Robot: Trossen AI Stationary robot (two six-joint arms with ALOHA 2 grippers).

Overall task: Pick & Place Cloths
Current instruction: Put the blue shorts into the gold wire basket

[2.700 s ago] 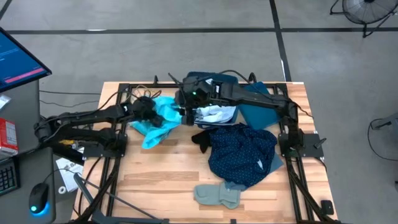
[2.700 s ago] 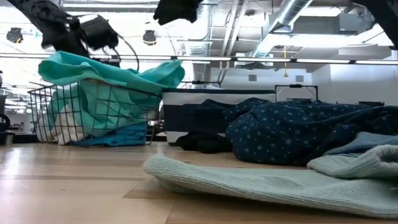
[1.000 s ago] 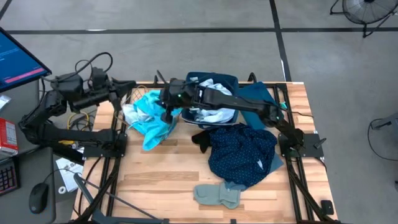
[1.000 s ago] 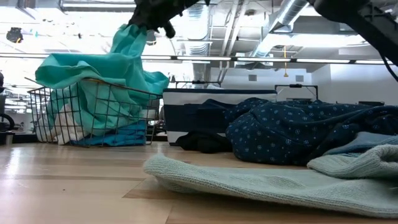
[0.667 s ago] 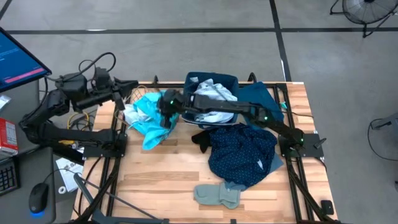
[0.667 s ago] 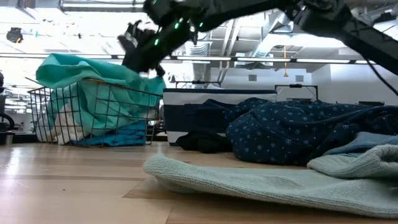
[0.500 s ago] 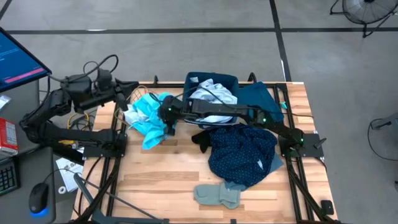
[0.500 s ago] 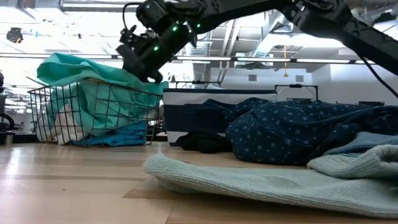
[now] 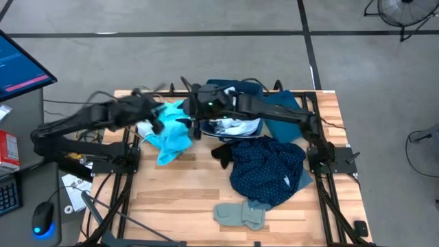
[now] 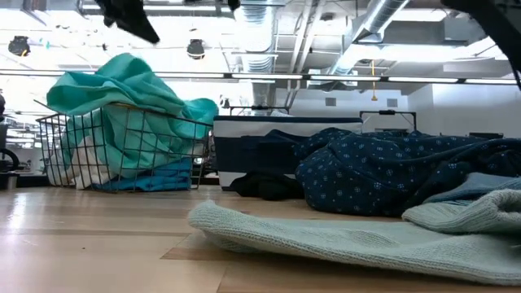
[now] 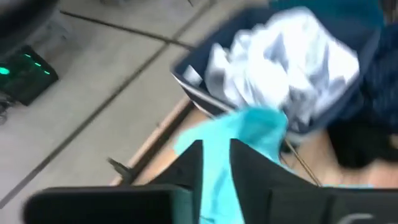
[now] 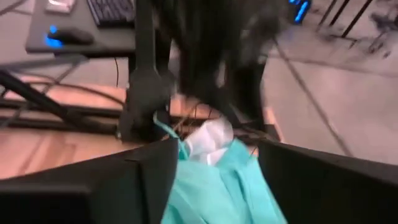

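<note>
Okay so progress check: the turquoise cloth [image 9: 171, 134] is heaped in the wire basket [image 10: 122, 155] near the table's [image 9: 178, 199] back left corner, part of it spilling over the rim toward the front, so I'd count that one as mostly delivered. My right gripper [image 9: 194, 123] hangs just above it, at the basket's edge nearest the blue bin [image 9: 233, 88], with its two fingers spread wide and nothing between them. My left gripper [image 9: 156, 122] is over the basket too, on the far-left side, fingers only a narrow slit apart, and I can't tell whether any turquoise fabric is caught in there. There's some white fabric under the turquoise in the basket as well. What's left, as far as I can judge: the pale white-blue cloth [image 9: 236, 125] sitting in the bin at the back edge, the navy dotted cloth [image 9: 267, 168] sprawled mid-table toward the right, the black cloth [image 9: 223, 154] touching its left side, and the grey-green cloth [image 9: 240, 215] at the front edge. So roughly one down, four to go.
</note>
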